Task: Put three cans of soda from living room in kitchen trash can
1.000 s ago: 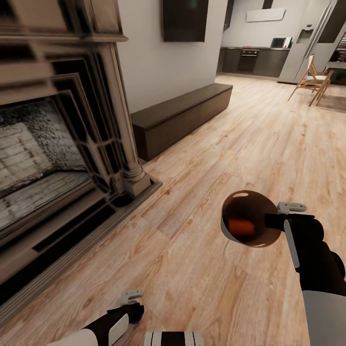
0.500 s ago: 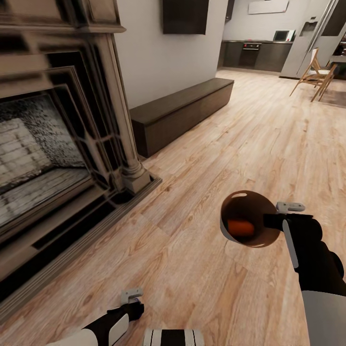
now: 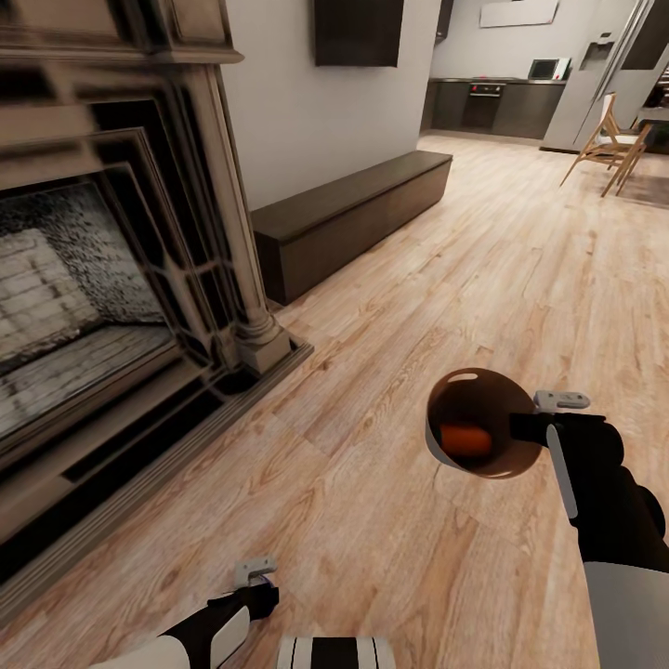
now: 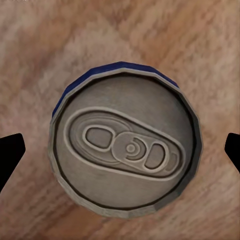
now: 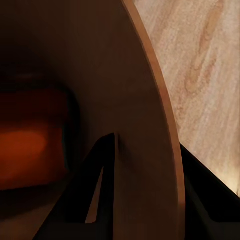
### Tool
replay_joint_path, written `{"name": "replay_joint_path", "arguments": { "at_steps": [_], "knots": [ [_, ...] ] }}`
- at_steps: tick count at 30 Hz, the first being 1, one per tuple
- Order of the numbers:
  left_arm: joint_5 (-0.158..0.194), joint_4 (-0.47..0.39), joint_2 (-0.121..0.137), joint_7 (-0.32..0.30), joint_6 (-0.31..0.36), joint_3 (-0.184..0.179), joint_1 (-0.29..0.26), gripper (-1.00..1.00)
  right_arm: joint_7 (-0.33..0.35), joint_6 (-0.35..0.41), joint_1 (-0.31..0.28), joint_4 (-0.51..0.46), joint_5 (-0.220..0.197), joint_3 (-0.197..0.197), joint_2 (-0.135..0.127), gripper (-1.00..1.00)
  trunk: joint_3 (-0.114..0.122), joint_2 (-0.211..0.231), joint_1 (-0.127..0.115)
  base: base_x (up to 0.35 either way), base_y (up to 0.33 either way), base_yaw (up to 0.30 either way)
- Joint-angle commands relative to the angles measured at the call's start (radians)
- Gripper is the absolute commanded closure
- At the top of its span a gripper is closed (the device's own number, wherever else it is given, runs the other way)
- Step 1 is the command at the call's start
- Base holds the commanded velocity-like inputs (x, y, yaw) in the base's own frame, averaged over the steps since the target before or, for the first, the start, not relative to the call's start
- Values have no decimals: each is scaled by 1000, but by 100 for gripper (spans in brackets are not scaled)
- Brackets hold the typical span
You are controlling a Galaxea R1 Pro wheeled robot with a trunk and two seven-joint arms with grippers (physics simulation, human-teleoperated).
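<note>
Bin and cans over the living-room floor.
The copper bin (image 3: 483, 423) hangs tilted, an orange can (image 3: 465, 439) lying inside; a blue can (image 4: 125, 140) stands upright, silver lid up.

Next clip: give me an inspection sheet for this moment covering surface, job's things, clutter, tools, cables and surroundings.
Surface: light wood floor, bare planks around the robot.
Job's things: brown bin held off the floor with an orange can lying inside; blue can upright on the floor, top seen from above.
Clutter: nothing seen.
Tools: right tool clamped on the bin's wall, one finger inside, one outside; left tool open, its fingertips apart on either side of the blue can, not touching it.
Cables: nothing seen.
Surroundings: dark fireplace at left, low dark bench along the wall, kitchen cabinets and a wooden chair far ahead.
</note>
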Motion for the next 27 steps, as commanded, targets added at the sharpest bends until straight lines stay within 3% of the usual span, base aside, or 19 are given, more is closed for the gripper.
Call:
{"name": "replay_joint_path", "arguments": {
  "at_steps": [1,4,5,14,27],
  "knots": [
    [0,0,0,0,0,0,0,-100,4,0,0,0,-7,0,0,100,0,0,0,0,0,0],
    [0,0,0,0,0,0,0,-100,4,0,0,0,-7,0,0,100,0,0,0,0,0,0],
    [0,0,0,0,0,0,0,100,4,0,0,0,-7,0,0,100,0,0,0,0,0,0],
    [1,-1,1,0,-1,3,0,100,4,0,0,0,-7,0,0,100,0,0,0,0,0,0],
    [2,-1,3,0,-39,2,0,100,4,0,0,4,-7,16,0,100,50,3,-6,0,0,0]
  ]
}}
